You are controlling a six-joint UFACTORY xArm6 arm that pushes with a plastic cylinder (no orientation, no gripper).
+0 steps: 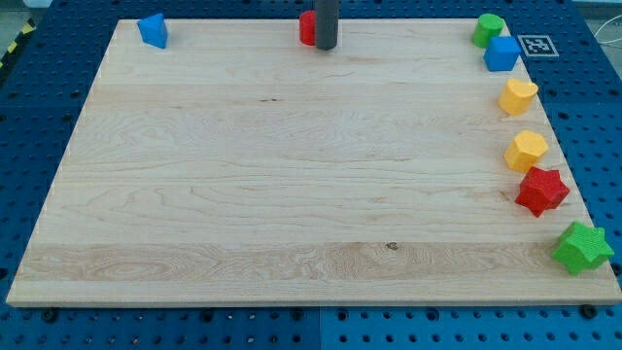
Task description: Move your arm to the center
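Observation:
My tip [326, 47] is at the top middle of the wooden board [292, 175]. It stands right in front of a red block [307, 27], touching or nearly touching it and hiding its right part. A blue block [153, 30] lies at the top left corner. Down the right edge lie a green block [488, 29], a blue cube [501, 53], a yellow heart-shaped block [518, 96], a yellow hexagon-like block [526, 151], a red star [540, 191] and a green star [582, 248].
The board rests on a blue perforated table [49, 117]. A black-and-white marker tag [536, 45] sits off the board's top right corner. The green star overhangs the board's right edge.

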